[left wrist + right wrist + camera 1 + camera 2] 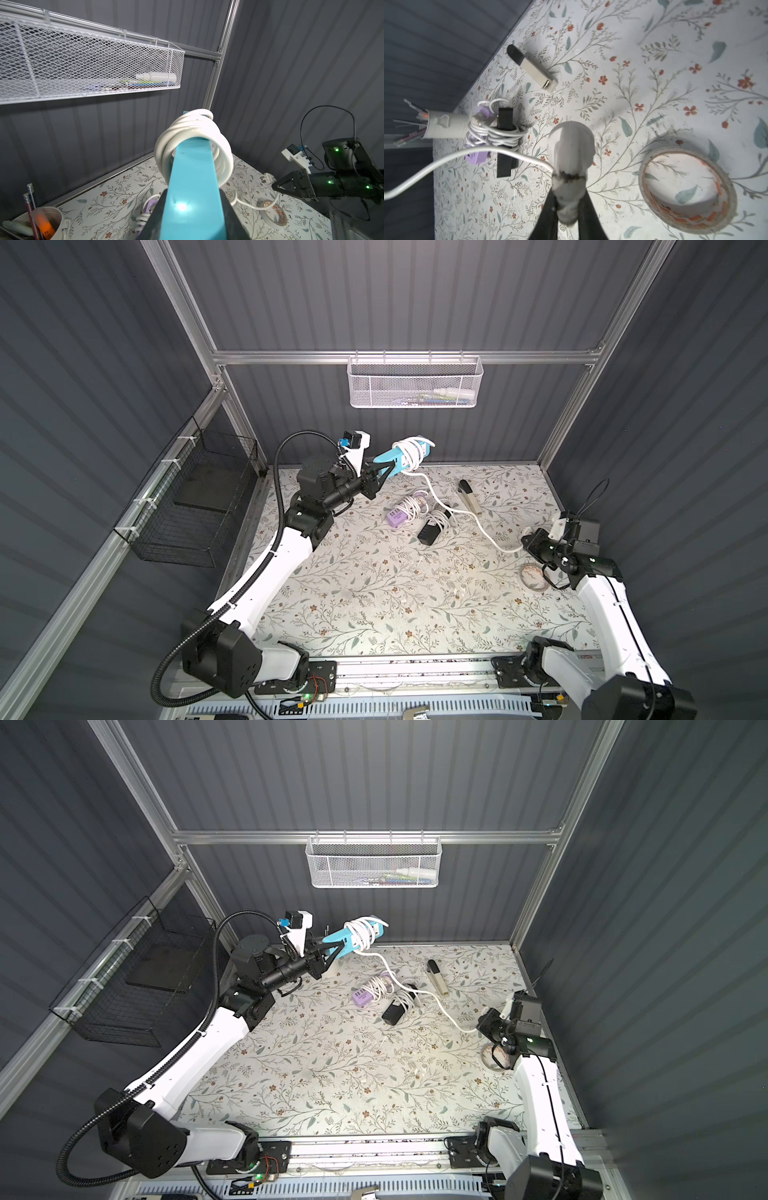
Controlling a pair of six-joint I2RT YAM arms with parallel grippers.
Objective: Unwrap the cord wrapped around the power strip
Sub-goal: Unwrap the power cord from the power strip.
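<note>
The stiff, light turquoise plastic power strip point(387, 459) was clamped in the left hand point(381, 473). The hard plug point(572, 143) of the springy white cord point(410, 454), judged the firmest hold, was clamped in the right hand point(527, 541).

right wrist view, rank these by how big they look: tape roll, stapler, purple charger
1. tape roll: clearly largest, though it lies nearest the camera, which inflates it.
2. stapler
3. purple charger: looks smallest, but white cords hide part of it, so the gap to the stapler is unsure.

Floral table point(353, 605) carries a purple charger point(395, 517), black adapter point(428, 533), stapler point(471, 498) and tape roll point(685, 223).
</note>
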